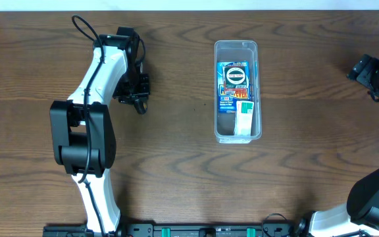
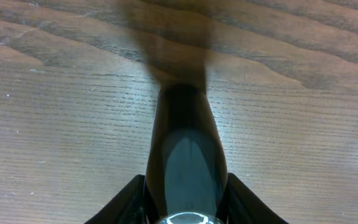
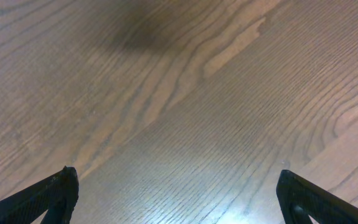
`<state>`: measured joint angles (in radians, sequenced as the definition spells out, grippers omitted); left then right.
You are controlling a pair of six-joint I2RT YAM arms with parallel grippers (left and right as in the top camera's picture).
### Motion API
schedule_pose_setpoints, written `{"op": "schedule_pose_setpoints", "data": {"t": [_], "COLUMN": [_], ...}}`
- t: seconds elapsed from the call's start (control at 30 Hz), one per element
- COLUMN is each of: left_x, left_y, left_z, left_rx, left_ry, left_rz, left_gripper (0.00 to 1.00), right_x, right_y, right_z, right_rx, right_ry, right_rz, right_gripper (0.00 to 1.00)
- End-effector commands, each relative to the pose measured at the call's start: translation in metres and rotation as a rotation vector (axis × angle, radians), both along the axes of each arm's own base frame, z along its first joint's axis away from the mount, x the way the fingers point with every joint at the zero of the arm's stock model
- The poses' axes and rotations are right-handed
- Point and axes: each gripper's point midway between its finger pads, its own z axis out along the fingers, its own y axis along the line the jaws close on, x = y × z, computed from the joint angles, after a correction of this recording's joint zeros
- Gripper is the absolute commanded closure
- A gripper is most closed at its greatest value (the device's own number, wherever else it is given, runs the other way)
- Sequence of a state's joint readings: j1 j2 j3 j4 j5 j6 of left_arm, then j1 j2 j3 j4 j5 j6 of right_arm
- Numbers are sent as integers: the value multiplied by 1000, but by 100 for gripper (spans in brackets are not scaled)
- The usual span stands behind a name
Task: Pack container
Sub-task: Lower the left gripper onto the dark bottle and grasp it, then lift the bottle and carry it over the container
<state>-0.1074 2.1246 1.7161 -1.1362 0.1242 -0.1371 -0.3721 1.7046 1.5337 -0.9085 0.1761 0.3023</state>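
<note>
Overhead, container: you'll find the container (image 1: 236, 50) a little right of the middle of the worktop (image 1: 176, 164), nearer the far edge, with its long side running far to near.
Overhead, contents: a blue printed packet (image 1: 234, 84) lies inside, and a white-and-green box (image 1: 244, 118) sits at the near end (the print is too small to read).
Overhead, left gripper (image 1: 137, 100): it is over wood in the far-left part, well apart from the container.
Overhead, right gripper (image 1: 366, 71): it is at the right edge towards the far corner, also well apart.
Left wrist, claw: your left gripper (image 2: 182, 93) has its fingers partly closed, with a dark object between them, over the wood.
Right wrist, claw: your right gripper (image 3: 179, 193) is spread wide, with its fingers (image 3: 55, 193) at the view's lower corners and wood grain between them.
</note>
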Motion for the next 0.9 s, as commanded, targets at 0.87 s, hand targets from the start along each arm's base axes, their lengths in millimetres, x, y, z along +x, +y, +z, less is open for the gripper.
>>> {"op": "schedule_pose_setpoints", "data": {"t": [0.87], "left_x": [0], "left_y": [-26], "left_z": [100], "left_rx": [-127], "left_ry": [-208], "left_rz": [-22], "left_gripper": [71], "right_x": [-2], "right_y": [-3], "right_z": [-5], "right_rx": [-5], "right_ry": [19], "right_rz": [0], "right_gripper": [1]}}
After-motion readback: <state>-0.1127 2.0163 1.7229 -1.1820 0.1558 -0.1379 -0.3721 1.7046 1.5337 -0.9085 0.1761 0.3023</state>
